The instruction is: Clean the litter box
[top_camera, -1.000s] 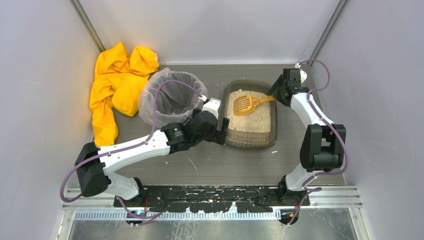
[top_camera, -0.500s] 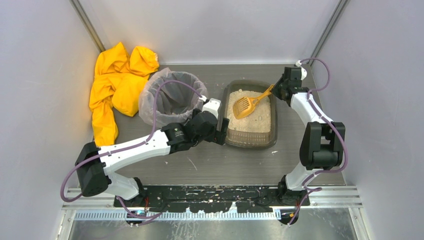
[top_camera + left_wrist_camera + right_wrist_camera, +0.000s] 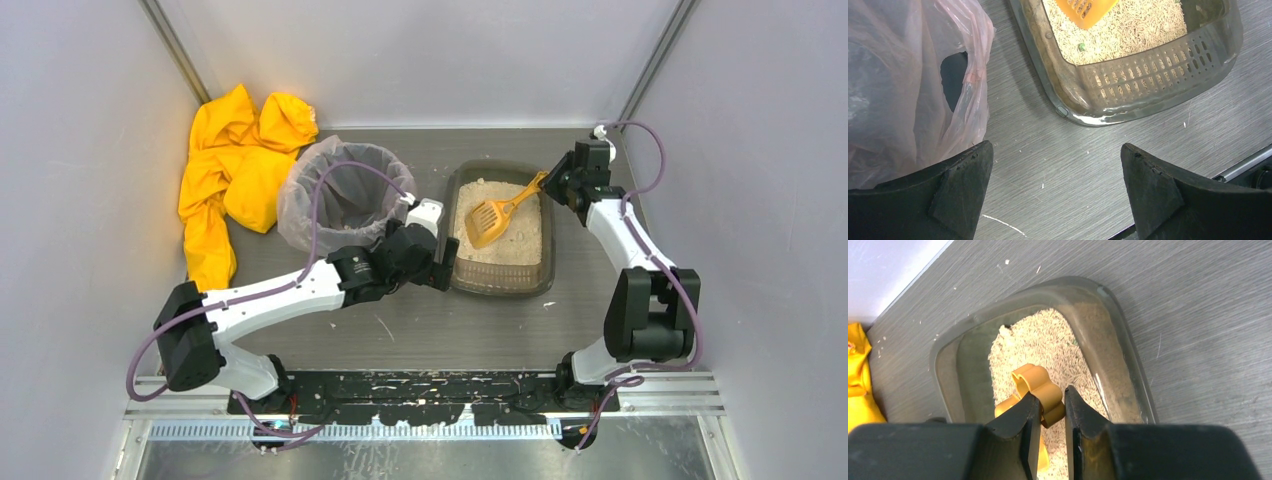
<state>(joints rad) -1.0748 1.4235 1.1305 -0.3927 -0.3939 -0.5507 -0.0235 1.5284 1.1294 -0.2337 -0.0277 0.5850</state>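
The litter box [image 3: 547, 262] is a dark translucent tray with beige litter, at mid table. It also shows in the left wrist view [image 3: 1153, 97] and the right wrist view [image 3: 945, 357]. My right gripper [image 3: 556, 183] is shut on the handle of the orange scoop [image 3: 492, 213] over the box's far right corner; the handle shows between the jaws in the right wrist view [image 3: 1040, 387]. The scoop head tilts down onto the litter. My left gripper [image 3: 447, 264] is open and empty, at the box's near left wall. A small green speck [image 3: 1081, 47] lies in the litter.
A round bin with a clear bag liner [image 3: 343, 195] stands left of the box, close to my left arm. A yellow cloth [image 3: 232, 170] lies at the far left. Walls close in on both sides and at the back.
My right gripper has moved up, raising the scoop handle so the scoop tilts more steeply onto the litter. The left arm has barely shifted.
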